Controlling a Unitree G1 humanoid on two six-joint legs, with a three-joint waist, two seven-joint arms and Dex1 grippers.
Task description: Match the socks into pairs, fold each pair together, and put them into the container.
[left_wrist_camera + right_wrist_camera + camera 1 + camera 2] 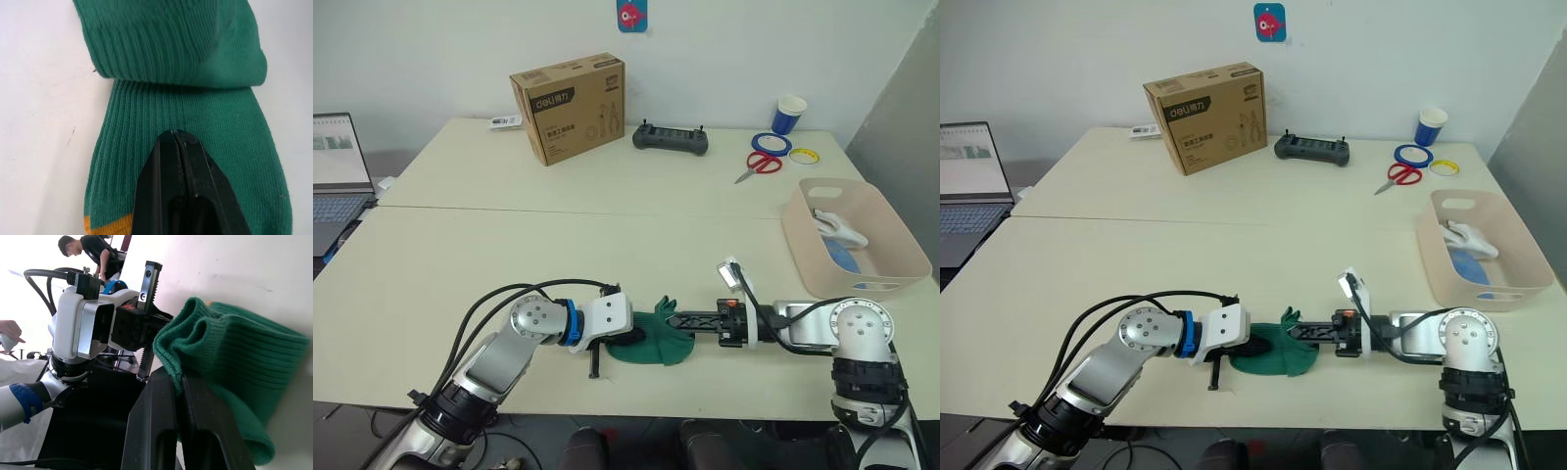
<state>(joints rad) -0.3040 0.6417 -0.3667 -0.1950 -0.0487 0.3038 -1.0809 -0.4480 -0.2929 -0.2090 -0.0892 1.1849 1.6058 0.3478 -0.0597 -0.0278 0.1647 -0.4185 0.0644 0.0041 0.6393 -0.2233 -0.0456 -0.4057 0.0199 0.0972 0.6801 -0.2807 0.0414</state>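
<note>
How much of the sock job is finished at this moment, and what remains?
Done: white and light blue socks already lie in the pink basin. In hand: the green socks on the table, the right tool shut on one end, the left tool pressing closed on them. Left: finishing this fold and moving the pair into the basin.

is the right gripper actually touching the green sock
Touching. In the right wrist view the right gripper has its two black fingers shut on a bunched fold of the green sock, with the knit pinched between them and no gap.

Green socks [651, 338] folded at table's front edge; container [822, 257] right, holding socks.
</note>
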